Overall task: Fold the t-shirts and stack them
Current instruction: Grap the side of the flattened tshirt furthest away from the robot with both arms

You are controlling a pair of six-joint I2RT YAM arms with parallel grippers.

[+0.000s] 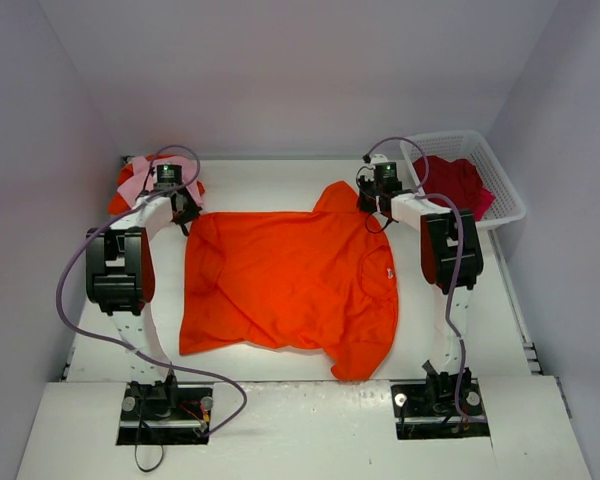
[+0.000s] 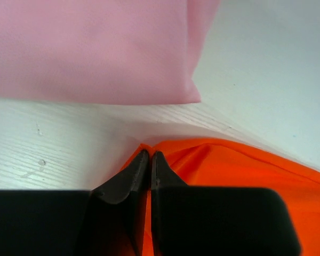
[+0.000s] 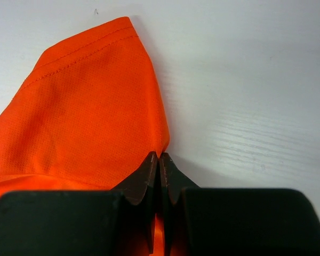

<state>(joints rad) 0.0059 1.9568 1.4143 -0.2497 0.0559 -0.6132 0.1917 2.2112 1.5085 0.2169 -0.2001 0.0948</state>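
Orange t-shirt (image 1: 290, 285) spread nearly flat across the middle of the white table (image 1: 500, 330), hem to the left, one sleeve pointing far, the other near. Left gripper (image 1: 185, 212) at the shirt's far-left corner, fingers pressed together on the orange edge. Right gripper (image 1: 370, 205) at the far right, beside the far sleeve, fingers likewise clamped on orange cloth. Pink t-shirt (image 1: 130, 180) folded in the far-left corner of the table, just beyond the left gripper. Crimson t-shirt (image 1: 458, 182) bunched inside the white basket (image 1: 507, 185) at the far right.
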